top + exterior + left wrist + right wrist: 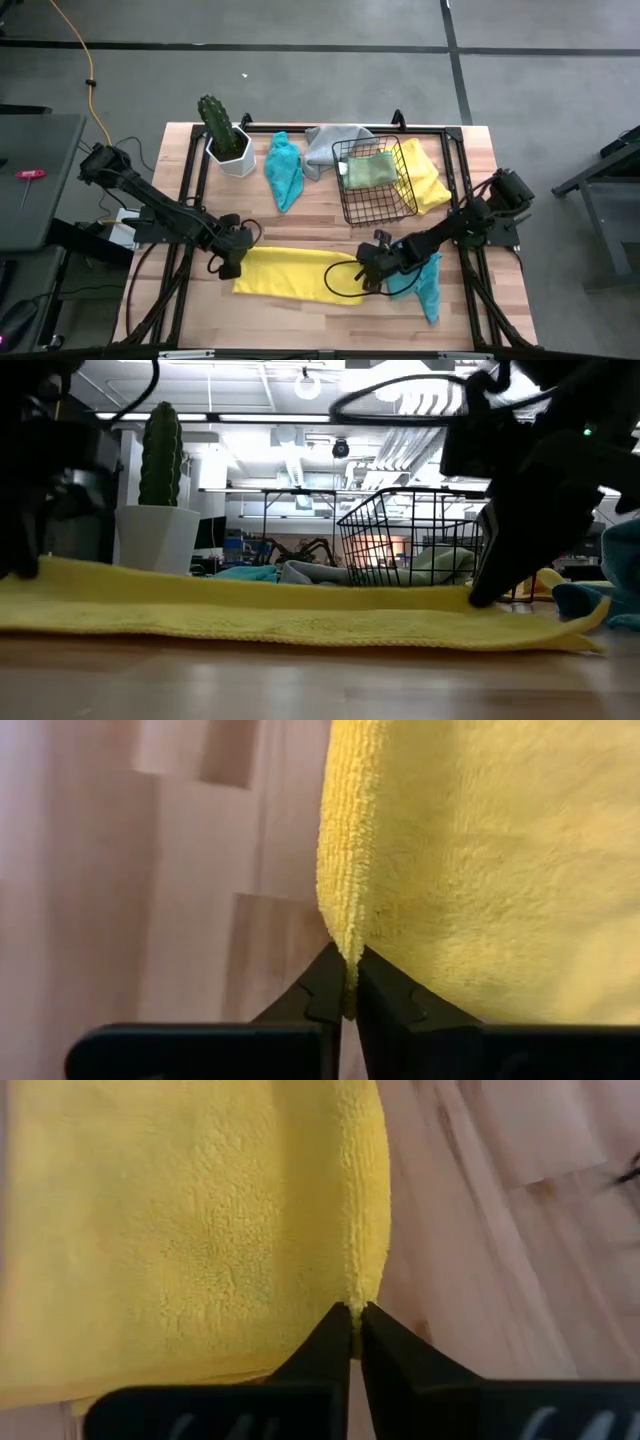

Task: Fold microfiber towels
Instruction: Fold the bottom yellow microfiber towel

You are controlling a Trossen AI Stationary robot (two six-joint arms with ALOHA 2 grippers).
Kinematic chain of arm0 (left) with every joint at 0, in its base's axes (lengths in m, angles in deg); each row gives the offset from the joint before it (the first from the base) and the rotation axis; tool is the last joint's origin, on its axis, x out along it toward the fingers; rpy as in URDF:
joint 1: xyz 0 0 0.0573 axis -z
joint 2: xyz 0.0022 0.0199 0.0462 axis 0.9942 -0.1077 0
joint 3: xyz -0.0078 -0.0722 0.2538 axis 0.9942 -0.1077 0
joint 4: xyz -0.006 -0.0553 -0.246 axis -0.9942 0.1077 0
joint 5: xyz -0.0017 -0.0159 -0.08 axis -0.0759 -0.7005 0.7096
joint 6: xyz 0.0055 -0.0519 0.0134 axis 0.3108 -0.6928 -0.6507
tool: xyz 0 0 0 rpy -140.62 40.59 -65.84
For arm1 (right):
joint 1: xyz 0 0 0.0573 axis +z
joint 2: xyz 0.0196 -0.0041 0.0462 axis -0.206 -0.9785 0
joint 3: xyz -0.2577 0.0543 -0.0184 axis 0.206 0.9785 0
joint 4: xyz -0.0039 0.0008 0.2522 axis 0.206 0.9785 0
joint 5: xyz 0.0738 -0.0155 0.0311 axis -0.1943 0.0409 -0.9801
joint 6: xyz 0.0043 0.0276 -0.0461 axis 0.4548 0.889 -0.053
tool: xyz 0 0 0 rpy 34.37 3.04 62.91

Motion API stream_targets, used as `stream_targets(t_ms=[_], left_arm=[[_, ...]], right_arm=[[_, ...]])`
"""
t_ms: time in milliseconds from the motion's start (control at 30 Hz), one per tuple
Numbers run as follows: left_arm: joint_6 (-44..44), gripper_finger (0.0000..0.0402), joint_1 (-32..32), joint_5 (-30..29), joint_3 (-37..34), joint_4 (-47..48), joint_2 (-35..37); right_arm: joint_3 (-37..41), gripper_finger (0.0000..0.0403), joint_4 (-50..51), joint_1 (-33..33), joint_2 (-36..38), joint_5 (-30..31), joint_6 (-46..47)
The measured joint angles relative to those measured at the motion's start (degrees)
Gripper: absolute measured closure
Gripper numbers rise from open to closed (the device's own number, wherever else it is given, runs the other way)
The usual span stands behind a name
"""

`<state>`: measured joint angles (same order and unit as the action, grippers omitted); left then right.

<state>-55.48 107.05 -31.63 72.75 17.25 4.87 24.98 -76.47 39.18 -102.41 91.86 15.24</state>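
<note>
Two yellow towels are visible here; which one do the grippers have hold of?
The yellow towel lying flat at the table's front: the left gripper pinches one end, the right gripper the other. The other yellow towel lies untouched beside the black wire basket.

Both arms low over the table, reaching inward.
Left gripper (232,259) and right gripper (368,268) each have fingers pinched together on a yellow towel (290,273) edge.

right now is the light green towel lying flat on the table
No, the light green towel sits inside the black wire basket, not on the table.
</note>
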Motion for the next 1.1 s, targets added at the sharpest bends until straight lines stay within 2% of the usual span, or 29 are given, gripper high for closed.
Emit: stream_targets(t_ms=[333, 500, 667, 833, 1100], left_arm=[[2.7, 0.0400, 5.7, -13.5, 2.6, 5.2, 4.4], [3.1, 0.0400, 11.1, -18.4, 2.6, 5.1, 3.6], [1.0, 0.0401, 17.4, -23.3, 2.6, 5.1, 3.0], [0.0, 0.0401, 22.8, -30.5, 2.6, 5.2, 3.0], [-0.6, 0.0401, 24.1, -35.2, 0.2, 5.0, 3.0]], right_arm=[[-7.2, 0.0402, 7.4, 4.6, 1.7, 4.8, -3.4], [-8.8, 0.0402, 7.5, 7.8, 1.7, 7.8, -6.6], [-8.8, 0.0402, 7.6, 10.8, 1.7, 10.3, -5.2], [-8.8, 0.0403, 9.4, 13.6, 1.7, 16.1, -4.1], [-8.8, 0.0403, 11.5, 13.9, 1.7, 23.0, -4.1]])
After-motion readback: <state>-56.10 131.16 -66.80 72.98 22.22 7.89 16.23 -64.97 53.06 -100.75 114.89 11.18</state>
